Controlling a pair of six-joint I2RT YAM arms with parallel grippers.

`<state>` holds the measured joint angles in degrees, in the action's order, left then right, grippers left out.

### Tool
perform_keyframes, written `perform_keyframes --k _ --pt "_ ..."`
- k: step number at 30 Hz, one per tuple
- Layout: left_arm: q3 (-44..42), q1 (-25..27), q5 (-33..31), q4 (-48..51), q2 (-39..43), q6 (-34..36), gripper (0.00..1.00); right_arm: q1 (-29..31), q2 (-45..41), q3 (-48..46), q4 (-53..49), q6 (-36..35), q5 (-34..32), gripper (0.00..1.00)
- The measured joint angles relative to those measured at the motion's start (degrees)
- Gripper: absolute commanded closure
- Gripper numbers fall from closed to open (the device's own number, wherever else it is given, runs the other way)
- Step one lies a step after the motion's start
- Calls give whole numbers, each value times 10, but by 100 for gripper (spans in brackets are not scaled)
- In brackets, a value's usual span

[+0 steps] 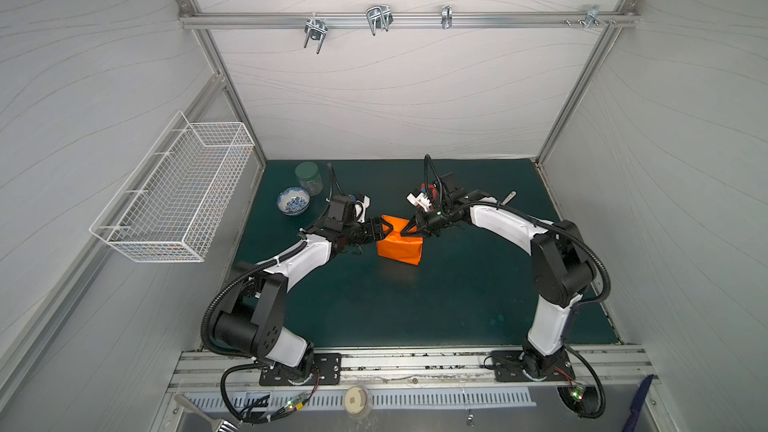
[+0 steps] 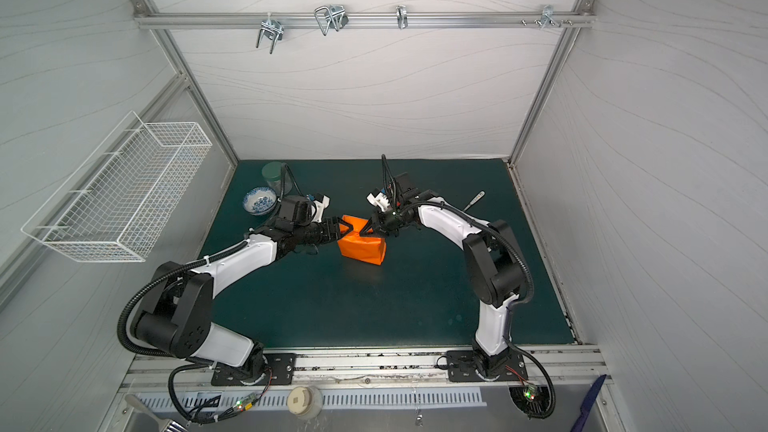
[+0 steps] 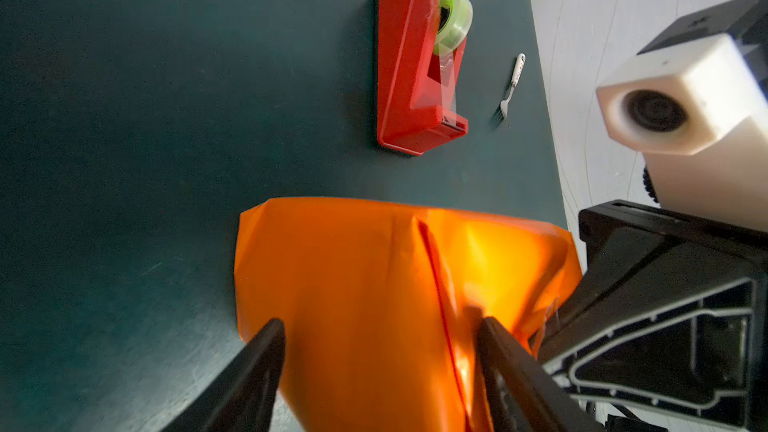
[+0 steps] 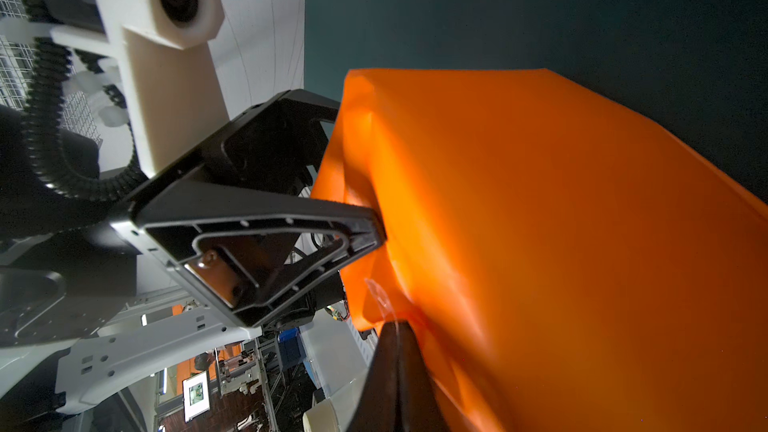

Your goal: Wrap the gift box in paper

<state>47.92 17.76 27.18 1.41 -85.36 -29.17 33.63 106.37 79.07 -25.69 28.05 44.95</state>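
paper: orange [image 1: 399, 252], folded into a closed block in the middle of the green surface [image 1: 457, 297], between the two arms.
gift box: fully covered by the paper; none of it shows.
long axis: runs left to right in both top views, the right end a little nearer the arm bases; the broad orange side faces the bases.
left claw: [image 1: 390, 227] spread at the block's left end. In the left wrist view its fingers [image 3: 266, 351] lie apart over the paper [image 3: 353, 284], a crease between them; in the right wrist view one fingertip pushes into the end face.
right claw: [image 1: 405, 231] pressed together, tips down on the top near the block's middle. Whether it pinches paper or tape, cannot tell.
beyond the block: red tape dispenser [image 3: 415, 68], a small fork [image 3: 511, 89] near it.
far left: patterned bowl [image 1: 293, 200] and green-lidded jar [image 1: 308, 176], well apart from the paper.
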Motion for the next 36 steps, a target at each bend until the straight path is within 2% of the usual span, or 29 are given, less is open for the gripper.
perform_keyframes --k 8,18,23,36 --pt "-7 -2 -19 19 43 -14 14 0 5 6 -9 0 4 100" --pt "34 24 -12 35 29 0 7 0 6 7 -11 -6 5 100" --pt "52 41 -12 52 9 14 7 0 8 11 -15 -7 6 100" --pt "57 42 -13 67 -27 31 13 0 9 14 -20 -10 5 100"
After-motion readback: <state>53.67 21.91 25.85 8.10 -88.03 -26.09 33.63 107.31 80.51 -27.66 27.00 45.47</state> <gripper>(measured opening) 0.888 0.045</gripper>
